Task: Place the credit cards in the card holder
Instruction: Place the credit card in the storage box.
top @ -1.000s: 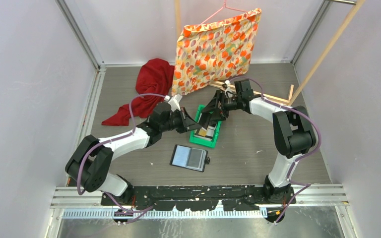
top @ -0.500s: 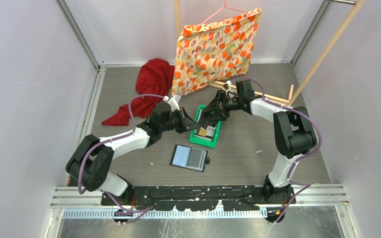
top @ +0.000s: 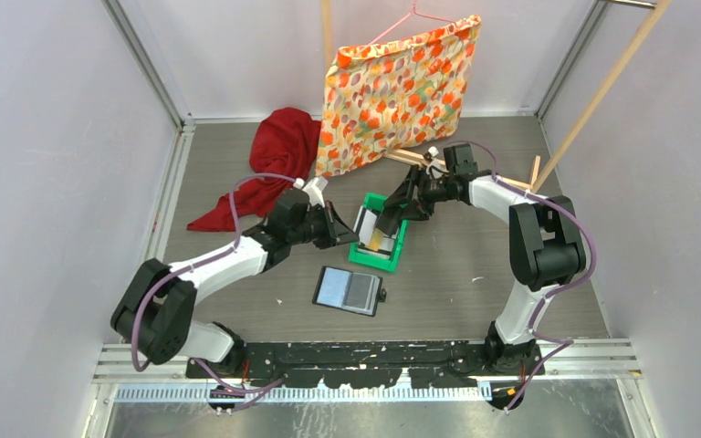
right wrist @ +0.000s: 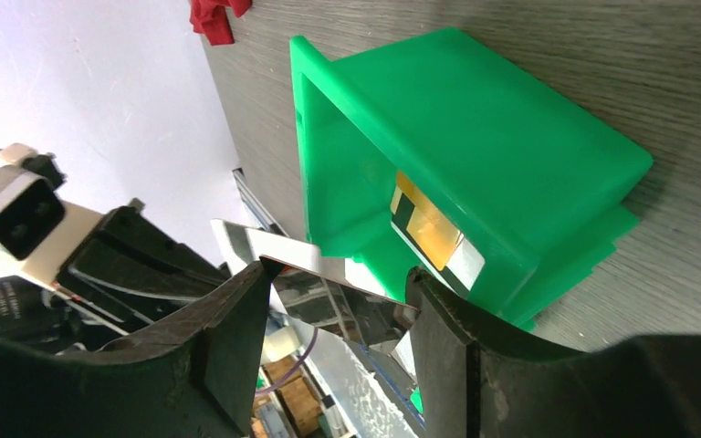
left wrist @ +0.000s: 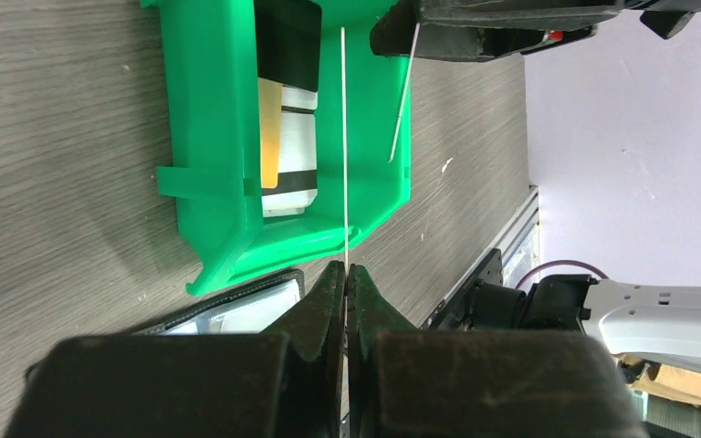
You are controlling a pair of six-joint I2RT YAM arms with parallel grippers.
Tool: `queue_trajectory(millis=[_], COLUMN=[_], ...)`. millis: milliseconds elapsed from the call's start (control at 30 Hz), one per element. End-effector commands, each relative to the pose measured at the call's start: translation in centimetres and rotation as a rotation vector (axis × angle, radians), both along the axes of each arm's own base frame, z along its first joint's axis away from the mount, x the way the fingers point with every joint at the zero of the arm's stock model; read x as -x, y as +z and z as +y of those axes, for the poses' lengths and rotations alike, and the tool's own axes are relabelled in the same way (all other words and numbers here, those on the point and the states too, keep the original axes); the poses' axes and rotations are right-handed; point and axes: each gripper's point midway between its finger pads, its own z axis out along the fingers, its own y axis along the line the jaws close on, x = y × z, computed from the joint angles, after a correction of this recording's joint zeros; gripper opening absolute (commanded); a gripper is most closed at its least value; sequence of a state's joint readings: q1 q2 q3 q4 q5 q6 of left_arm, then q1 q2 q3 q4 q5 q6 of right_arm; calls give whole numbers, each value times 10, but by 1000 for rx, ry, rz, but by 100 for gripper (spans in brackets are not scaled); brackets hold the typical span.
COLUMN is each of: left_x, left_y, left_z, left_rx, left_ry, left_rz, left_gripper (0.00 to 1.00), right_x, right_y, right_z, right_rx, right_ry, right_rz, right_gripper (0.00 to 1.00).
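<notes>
A white card is pinched edge-on in the clenched left tool over the green tray, apparently so that it can be carried to the card holder. The holder lies opened flat on the table, just beside the tray's near end. The right tool is spread wide and holds another, dark card by its edges. The other cards lie flat in the tray. The tray's near wall must be cleared, and bare table is seen around the holder.
</notes>
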State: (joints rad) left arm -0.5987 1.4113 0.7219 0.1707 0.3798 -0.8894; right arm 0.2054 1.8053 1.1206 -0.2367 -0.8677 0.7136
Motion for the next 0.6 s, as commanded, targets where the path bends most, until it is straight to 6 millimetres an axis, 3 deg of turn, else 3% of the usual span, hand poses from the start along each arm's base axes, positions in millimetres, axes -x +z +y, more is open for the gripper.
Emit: queue_trajectory(millis=[0,200,333,467,567], left_x=[0,7,17,32,44], left_y=[24,37,44,52,61], left_z=[18,31,34,36,38], left_rx=[-22,-44,-50,-37,6], left_ry=[15,7,-30,-86,-104], left_rz=[-92,-132,-149,-168,-181], left_gripper=[0,0,0,0,0], right_x=[-7,-3,3,12,35], right_y=[22,21,22,47,74], right_z=[1,9,12,11,12], right_rx=[57,112,156,159,83], right_ry=[54,120,186,301,458], right_rz=[-132,-178,-224,-360,-476], right_gripper=[60,72,85,99,100])
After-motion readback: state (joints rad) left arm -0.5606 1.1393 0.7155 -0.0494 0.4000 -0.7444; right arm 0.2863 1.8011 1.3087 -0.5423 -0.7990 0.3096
